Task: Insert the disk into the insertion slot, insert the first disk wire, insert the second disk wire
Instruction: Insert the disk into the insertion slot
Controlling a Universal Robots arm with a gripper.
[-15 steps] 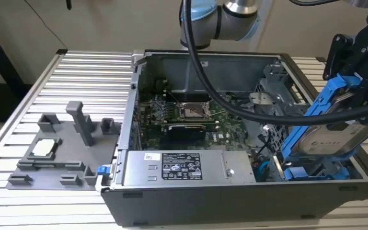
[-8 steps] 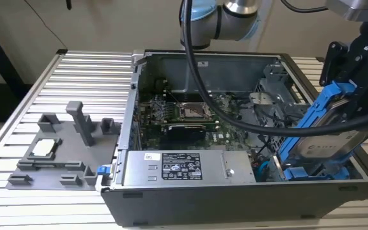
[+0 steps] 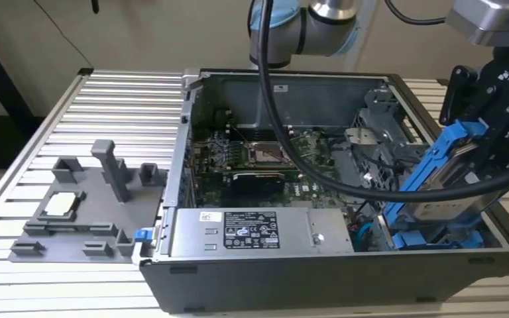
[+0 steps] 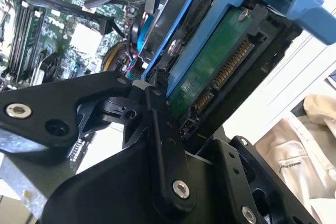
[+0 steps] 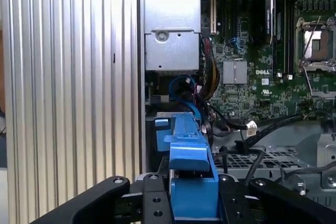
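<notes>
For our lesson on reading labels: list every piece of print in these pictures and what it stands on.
Power-supply box: black-and-white sticker, print too small to read.
Gripper, holding the disk: white maker's lettering on its body, not quoted.
Motherboard: white maker's mark, not quoted; other markings too small to read.

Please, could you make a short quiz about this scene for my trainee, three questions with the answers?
1. True or false: the pincer is shut on the disk.
2. Relative to the open computer case, the disk is: A) lying flat beside it; B) held tilted at its end on the exterior view's right; C) underneath it.
3. Fill in: the disk's carrier is coloured ____.
Key: 1 true; 2 B; 3 blue.
</notes>
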